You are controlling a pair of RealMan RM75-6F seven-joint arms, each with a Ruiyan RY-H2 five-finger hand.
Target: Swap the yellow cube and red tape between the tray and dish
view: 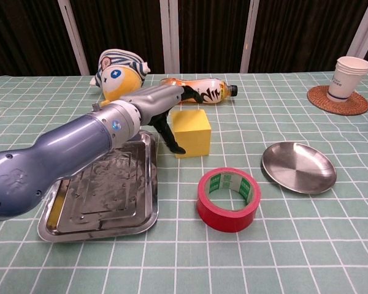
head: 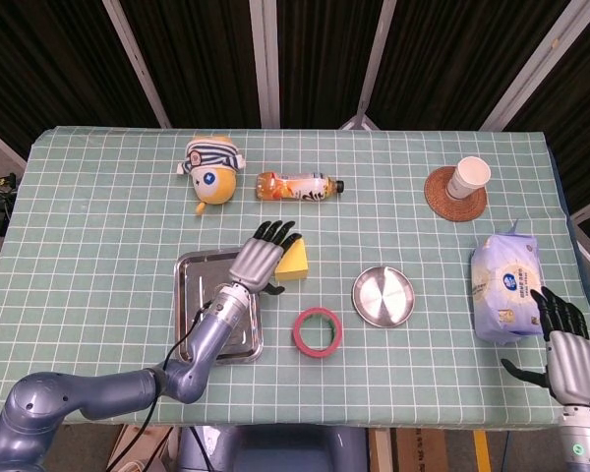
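- The left hand [head: 259, 259] hovers over the far right corner of the rectangular metal tray [view: 101, 187]. Its fingers [view: 172, 139] are stretched and a little apart, and they hold nothing.
- The yellow foam cube [view: 193, 131] stands on the green checked tablecloth [head: 108, 216], just right of the tray and beside the left hand's fingertips. I cannot tell if they touch it.
- The roll of red tape [view: 228, 198] lies flat on the cloth, nearer than the cube, between the tray and the round metal dish [view: 298, 166].
- The dish is to the right, with nothing in it.
- The right hand [head: 567, 356] is at the near right edge, fingers straight and slightly apart, near a light purple packet of wipes [head: 506, 285].
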